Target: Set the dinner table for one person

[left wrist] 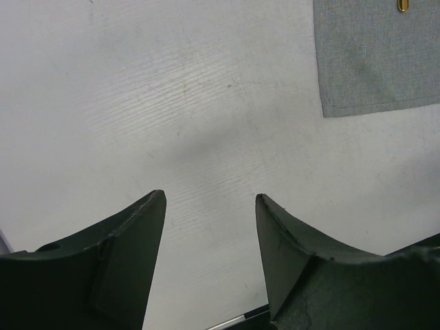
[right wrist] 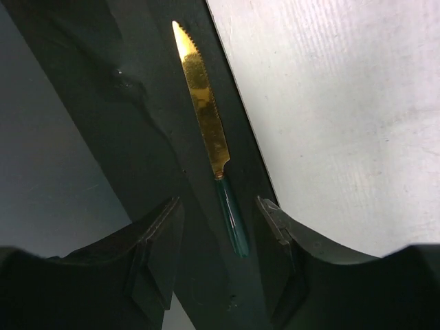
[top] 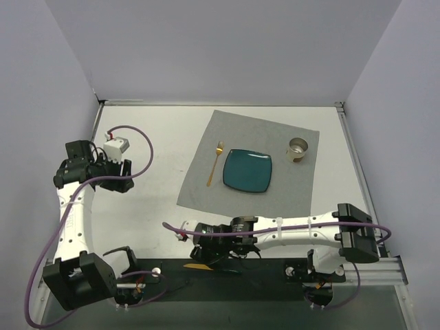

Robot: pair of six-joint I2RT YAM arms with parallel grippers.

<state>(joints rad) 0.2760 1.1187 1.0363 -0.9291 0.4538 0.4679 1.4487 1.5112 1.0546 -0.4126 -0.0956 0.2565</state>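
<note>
The white dinner table (top: 151,206) carries a grey placemat (top: 289,199) with a teal square plate (top: 247,170), a gold fork (top: 214,165) left of the plate and a small metal cup (top: 298,148) at the mat's far right corner. A knife (right wrist: 210,130) with a gold serrated blade and green handle lies on the black strip along the table's near edge; its blade tip shows in the top view (top: 196,265). My right gripper (right wrist: 220,210) is open, its fingers either side of the handle, not touching it. My left gripper (left wrist: 210,203) is open and empty above bare table at the left.
The black strip (top: 275,271) runs along the near edge between the arm bases. The placemat's corner (left wrist: 375,62) and the fork's handle end (left wrist: 403,5) show at the top right of the left wrist view. Grey walls enclose the table.
</note>
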